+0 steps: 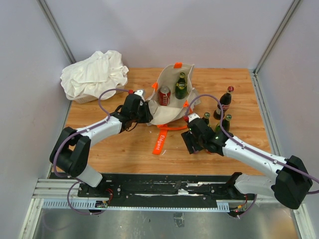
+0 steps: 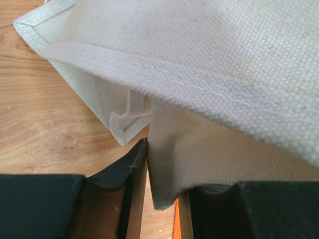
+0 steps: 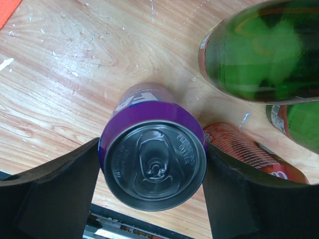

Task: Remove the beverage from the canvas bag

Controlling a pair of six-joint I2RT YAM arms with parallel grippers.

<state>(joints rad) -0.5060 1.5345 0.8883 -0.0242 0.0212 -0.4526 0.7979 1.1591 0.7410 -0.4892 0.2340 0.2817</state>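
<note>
The beige canvas bag point(image 1: 172, 94) stands open at the back centre, with orange handles and an orange strap point(image 1: 160, 140) trailing forward. Inside it are a red can point(image 1: 164, 95) and a green bottle point(image 1: 181, 87). My left gripper point(image 1: 143, 108) is at the bag's left edge, shut on a fold of the canvas point(image 2: 164, 164). My right gripper point(image 1: 192, 133) is above the table in front of and to the right of the bag. In the right wrist view it is opening around an upright purple can point(image 3: 152, 164), fingers point(image 3: 65, 189) on both sides.
A white cloth bundle point(image 1: 94, 74) lies at the back left. Three bottles stand to the right of the bag: a dark one with a red cap point(image 1: 224, 103) and two green ones point(image 1: 226, 122) close to my right gripper. A red-labelled container point(image 3: 249, 149) is beside the purple can.
</note>
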